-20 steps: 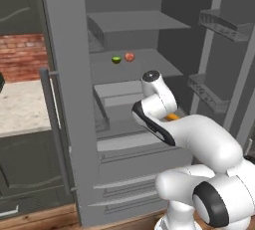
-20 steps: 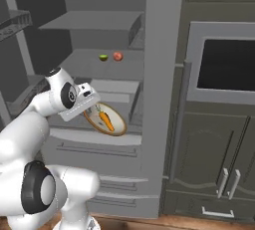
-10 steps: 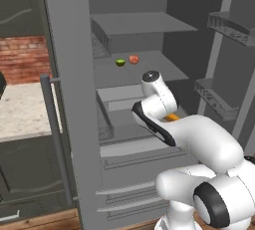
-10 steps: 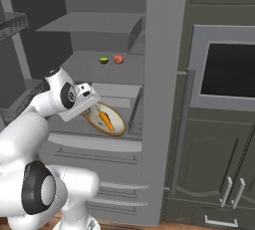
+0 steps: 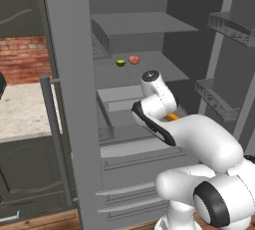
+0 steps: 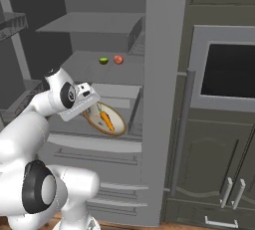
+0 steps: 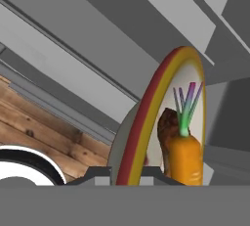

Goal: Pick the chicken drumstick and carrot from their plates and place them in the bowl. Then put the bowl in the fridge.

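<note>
My gripper (image 6: 91, 105) is clamped on the rim of the bowl (image 6: 113, 127), held inside the open fridge (image 6: 159, 74) below its middle shelf. Carrot (image 7: 184, 159) and drumstick (image 7: 167, 124) lie in the bowl.

Tan-rimmed bowl (image 6: 105, 121), tilted before the open fridge (image 6: 154, 50), holds carrot (image 6: 106, 120) and drumstick (image 7: 167, 122).

glossy white rounded arm (image 5: 209, 144) segments, dark grey-black discs at the joints, a black band along the wrist link.
</note>
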